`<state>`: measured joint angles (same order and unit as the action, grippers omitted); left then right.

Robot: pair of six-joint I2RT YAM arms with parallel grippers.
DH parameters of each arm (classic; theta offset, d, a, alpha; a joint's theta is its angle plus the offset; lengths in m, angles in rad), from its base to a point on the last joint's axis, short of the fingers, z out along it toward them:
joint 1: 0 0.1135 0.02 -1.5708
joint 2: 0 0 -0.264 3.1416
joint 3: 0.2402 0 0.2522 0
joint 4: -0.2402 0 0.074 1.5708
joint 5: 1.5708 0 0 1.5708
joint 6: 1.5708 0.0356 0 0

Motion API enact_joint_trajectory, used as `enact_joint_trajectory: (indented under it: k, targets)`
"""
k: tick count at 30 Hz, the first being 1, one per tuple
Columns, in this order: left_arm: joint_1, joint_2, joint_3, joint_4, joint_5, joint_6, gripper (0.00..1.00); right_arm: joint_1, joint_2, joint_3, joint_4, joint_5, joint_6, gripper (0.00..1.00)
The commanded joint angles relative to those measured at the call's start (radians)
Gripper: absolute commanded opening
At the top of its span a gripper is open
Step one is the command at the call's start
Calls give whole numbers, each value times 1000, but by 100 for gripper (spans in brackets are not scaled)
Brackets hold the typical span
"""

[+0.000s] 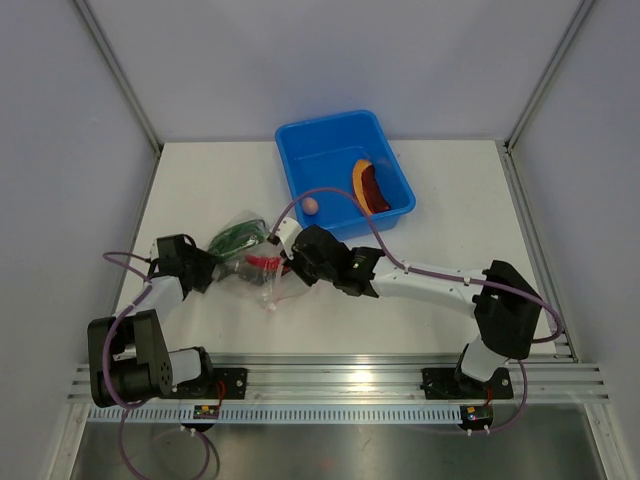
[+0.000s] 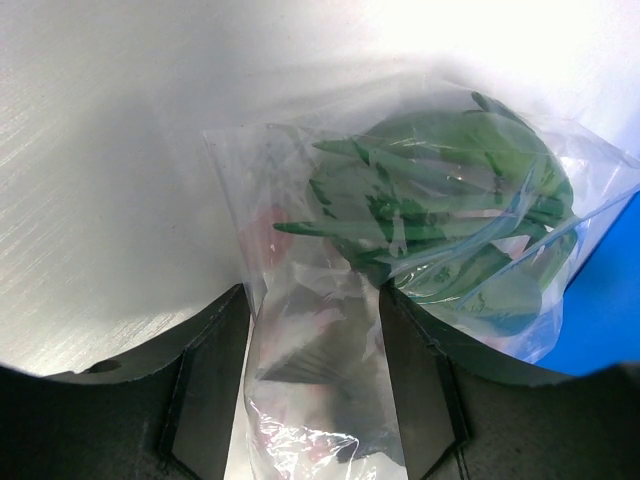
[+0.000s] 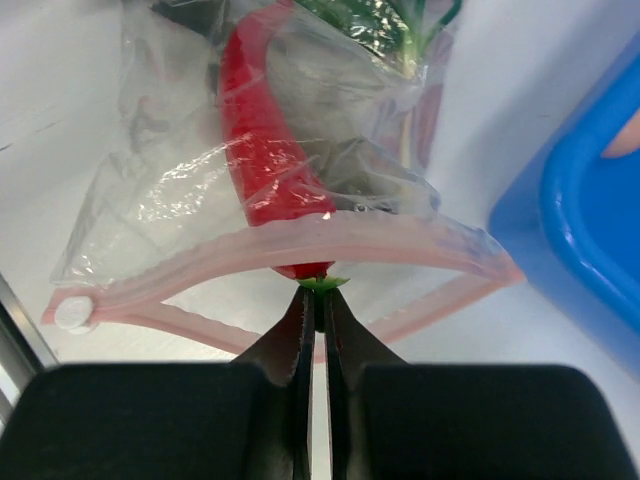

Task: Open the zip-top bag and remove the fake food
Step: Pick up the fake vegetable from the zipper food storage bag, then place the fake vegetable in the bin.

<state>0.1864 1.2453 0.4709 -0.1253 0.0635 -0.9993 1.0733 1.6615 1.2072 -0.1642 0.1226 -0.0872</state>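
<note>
left arm: folded up close to its base, forearm reaching out low to the bag's left end
left gripper (image 2: 312,320): about half open, with the bag's closed end stuffed between the fingers and plastic against both. Reads as a hold, not a hard pinch
bag (image 1: 243,250): lying on the table between the two grippers, pink zip (image 3: 380,235) gaping open toward the right arm
in the bag: green toy (image 2: 440,190) bunched at the far side, a grey piece (image 3: 330,95) in the middle, red chilli (image 3: 262,150) with its stem end at the mouth
right gripper (image 3: 317,300): pretty much closed, nipping the chilli's little green stem right at the zip
right arm: stretched long and low across the table from its base on the right, wrist pointing left into the bag's mouth
tub (image 1: 330,118): blue, just beyond the bag and to the right, with an egg (image 1: 311,205) and an orange slice (image 1: 368,186) in it
how to do it well: pull the chilli straight back out through the mouth, slowly, with the left gripper pinning the bag. That stem grip is tiny, so a jerk probably pops it loose
watch out: the chilli's fat middle could snag the zip and drag the whole bag along
</note>
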Motion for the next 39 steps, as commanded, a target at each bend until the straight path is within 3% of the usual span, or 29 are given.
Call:
enact_joint_trajectory:
  k: [1,23,39]
  targets:
    - [7,0,21,-13,-19,8,58,-1,-77,-26,29,78,-31,0]
    - [58,-35,-17,-25,-57,-41,58,-203,-442,-264,196,141,130,0]
    - [58,-43,-15,-36,-50,-32,58,-271,-513,-379,311,399,207,0]
